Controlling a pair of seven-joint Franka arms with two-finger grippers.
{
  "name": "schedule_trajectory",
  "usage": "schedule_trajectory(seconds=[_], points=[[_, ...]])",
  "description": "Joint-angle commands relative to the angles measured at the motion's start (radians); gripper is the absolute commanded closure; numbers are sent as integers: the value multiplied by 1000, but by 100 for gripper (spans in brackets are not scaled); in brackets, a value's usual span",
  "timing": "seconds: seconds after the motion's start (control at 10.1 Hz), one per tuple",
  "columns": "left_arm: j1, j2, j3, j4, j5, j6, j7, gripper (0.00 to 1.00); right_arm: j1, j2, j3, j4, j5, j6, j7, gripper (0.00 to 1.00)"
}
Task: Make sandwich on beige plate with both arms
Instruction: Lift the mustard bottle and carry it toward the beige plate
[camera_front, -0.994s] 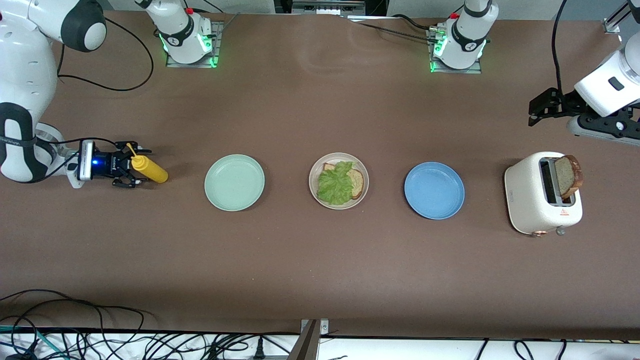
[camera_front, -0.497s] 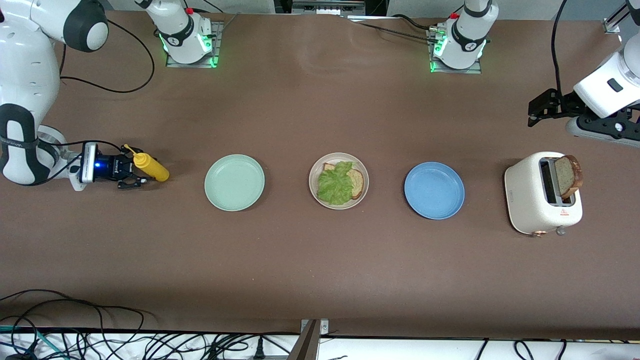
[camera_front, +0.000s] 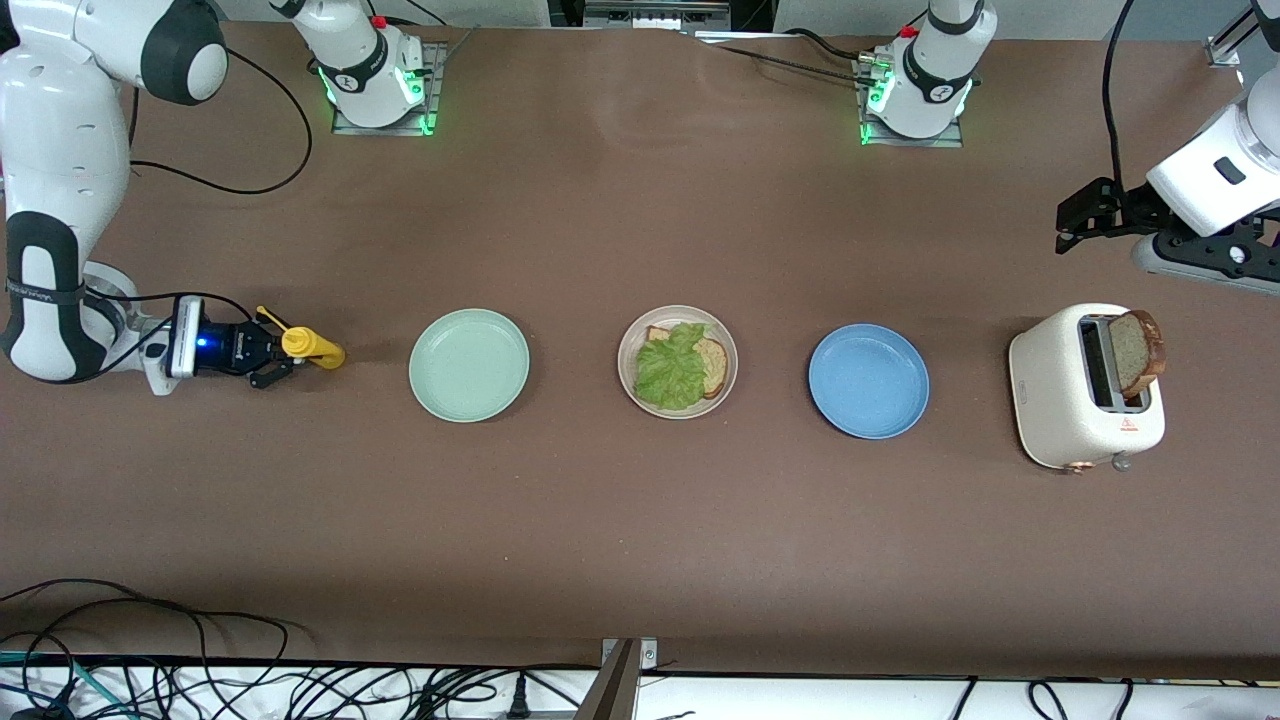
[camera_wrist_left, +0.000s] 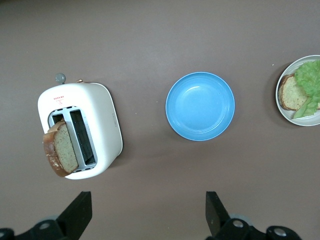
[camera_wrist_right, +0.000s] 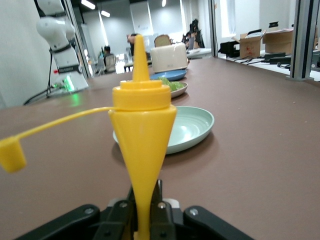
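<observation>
Here the beige plate (camera_front: 628, 345), between the green and blue plates, holds tan bread (camera_front: 712, 366) under ruffled lettuce (camera_front: 672, 367). Right gripper (camera_front: 272, 358) pinches the yellow bottle (camera_front: 312, 348); left gripper (camera_front: 1078, 213), spread, waits above the toaster (camera_front: 1060, 400).

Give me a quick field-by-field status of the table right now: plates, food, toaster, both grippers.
beige plate: round pale beige plate, mid-table, holds a tan bread slice under a ruffled green lettuce leaf
second bread slice: upright in white toaster, toward the left arm's end
mint-green plate: bare
blue plate: bare
right gripper: fingers shut on yellow squeeze bottle, cap off on its tether
left gripper: fingers open, holding nothing, up beside the toaster, waiting
</observation>
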Motion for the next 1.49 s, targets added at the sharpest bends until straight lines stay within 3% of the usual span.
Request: schedule_trajectory(seconds=[0.0,0.5,0.6,0.79,0.89,1.09,1.39], points=[[-6,2,0,15,23,-14,14,0,102,-45,-54,52,-9,45,116,98],[-6,2,0,15,23,-15,14,0,606,-69,-414,151,1,171,415,95],[-6,2,0,15,23,-14,14,0,669,-69,-445,158,1,200,475,93],[-6,2,0,15,23,-14,14,0,774,-68,-458,208,-27,307,619,94],[-6,4,0,15,23,-14,14,0,840,-68,-461,233,-88,368,720,94],[-6,4,0,16,23,-14,14,0,969,-60,-456,300,-265,502,924,95],[-6,4,0,15,23,-14,16,0,1136,-48,-450,314,-508,619,1136,96]])
